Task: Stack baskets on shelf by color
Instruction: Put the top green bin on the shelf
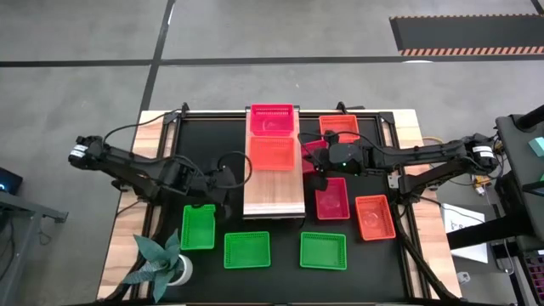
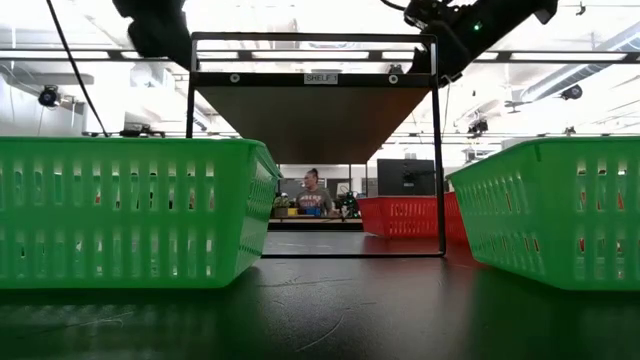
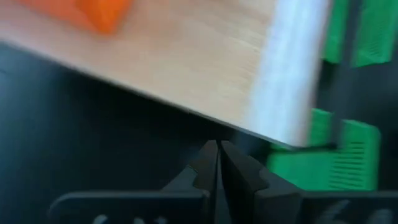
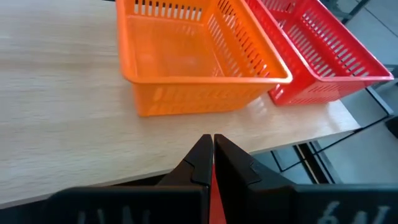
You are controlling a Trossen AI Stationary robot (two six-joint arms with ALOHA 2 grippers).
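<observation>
Black tabletop [image 1: 280, 229] before you, long light-wood shelf board [image 1: 274, 191] carrying crimson-pink [image 1: 271, 120] and orange-red mesh baskets [image 1: 272, 154], your left claw [image 3: 217, 163] and right claw [image 4: 211, 155] both pressed together beside it.

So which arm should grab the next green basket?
Probably the left. The left gripper sits shut by the shelf's left side, right above a green basket. The right gripper, also shut, is over among the red ones.
</observation>
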